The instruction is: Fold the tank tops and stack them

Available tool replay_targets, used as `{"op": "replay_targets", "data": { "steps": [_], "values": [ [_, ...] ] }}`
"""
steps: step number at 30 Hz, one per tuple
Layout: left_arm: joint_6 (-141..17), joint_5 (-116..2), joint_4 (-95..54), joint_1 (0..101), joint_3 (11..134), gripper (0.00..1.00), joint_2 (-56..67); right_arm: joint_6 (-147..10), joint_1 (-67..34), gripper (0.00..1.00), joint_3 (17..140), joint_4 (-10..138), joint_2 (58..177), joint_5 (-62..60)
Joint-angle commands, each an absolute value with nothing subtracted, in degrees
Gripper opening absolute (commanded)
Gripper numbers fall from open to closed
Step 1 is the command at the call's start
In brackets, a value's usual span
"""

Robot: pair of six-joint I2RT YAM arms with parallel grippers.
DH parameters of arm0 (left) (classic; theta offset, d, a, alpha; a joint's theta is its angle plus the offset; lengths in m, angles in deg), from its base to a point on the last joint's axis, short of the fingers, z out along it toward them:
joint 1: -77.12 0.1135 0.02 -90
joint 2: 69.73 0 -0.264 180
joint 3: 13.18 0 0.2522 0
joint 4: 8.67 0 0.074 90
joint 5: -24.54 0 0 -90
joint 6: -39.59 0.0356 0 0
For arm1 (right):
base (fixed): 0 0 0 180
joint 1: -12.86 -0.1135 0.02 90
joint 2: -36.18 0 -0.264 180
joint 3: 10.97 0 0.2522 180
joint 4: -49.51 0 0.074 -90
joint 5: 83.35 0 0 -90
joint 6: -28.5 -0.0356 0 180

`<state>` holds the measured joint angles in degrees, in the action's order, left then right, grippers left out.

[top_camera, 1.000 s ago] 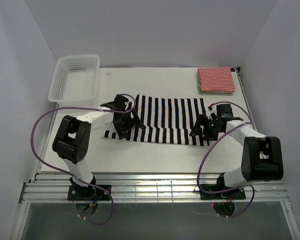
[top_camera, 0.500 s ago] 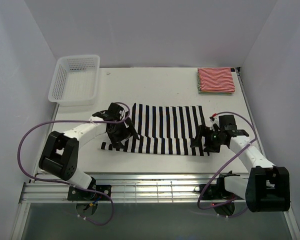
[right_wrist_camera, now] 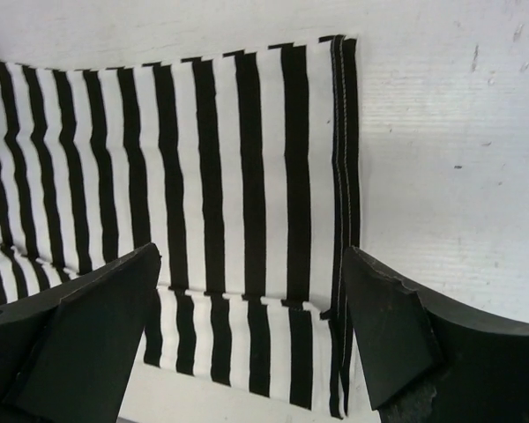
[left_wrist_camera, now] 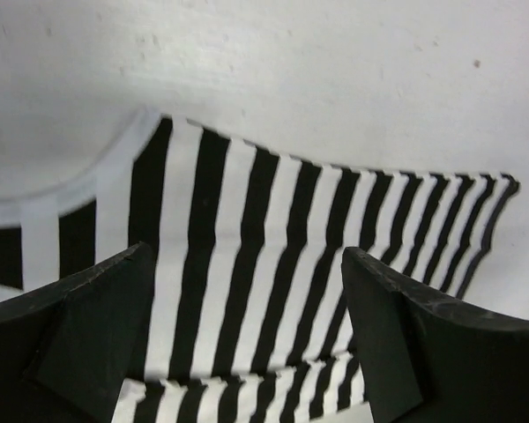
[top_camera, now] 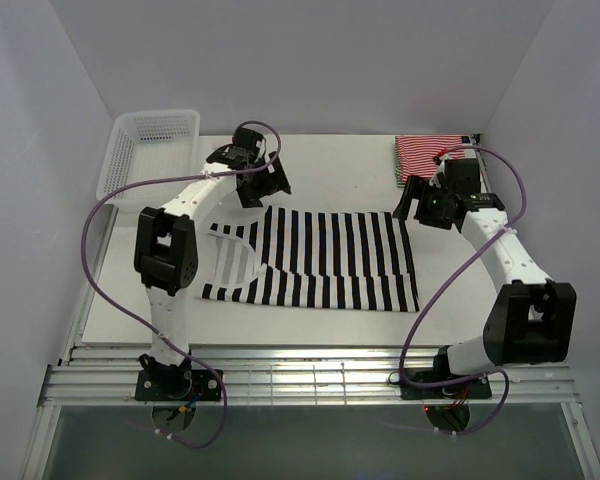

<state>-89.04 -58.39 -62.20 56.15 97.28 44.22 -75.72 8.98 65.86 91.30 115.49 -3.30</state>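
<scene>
The black-and-white broad-striped tank top (top_camera: 330, 260) lies flat mid-table, with a fold line running across it near its front edge. My left gripper (top_camera: 260, 190) is open and empty above its far left edge. My right gripper (top_camera: 425, 205) is open and empty above its far right corner. In the left wrist view the stripes (left_wrist_camera: 247, 229) show between the open fingers (left_wrist_camera: 79, 335). The right wrist view shows the top's hemmed right edge (right_wrist_camera: 344, 176). The red-and-white top (top_camera: 425, 158) lies folded at the far right, partly behind my right arm. I cannot make out the green-and-white top.
A white mesh basket (top_camera: 150, 155) stands at the far left corner. White walls close in the table on three sides. My left arm's purple cable loops over the left side of the table.
Both grippers were low on the top's near half and dragged it toward the front. Now they are open, raised and moved back to its far edge. The top lies nearer the front.
</scene>
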Motion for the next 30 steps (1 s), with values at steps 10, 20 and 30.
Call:
{"op": "replay_targets", "data": {
  "steps": [10,20,30],
  "values": [
    [-76.1,-63.5,-68.1,58.7,119.9,0.98,64.4,-73.9,8.8,0.9,77.2,89.5,131.2,-1.4],
    [-74.9,-61.5,-68.0,58.7,120.1,0.56,68.3,-73.8,8.8,0.9,77.1,89.5,133.7,-0.5],
    [-75.2,-60.3,-67.3,58.7,117.1,0.04,67.5,-73.9,8.9,0.9,78.8,89.9,136.6,2.8]
  ]
}}
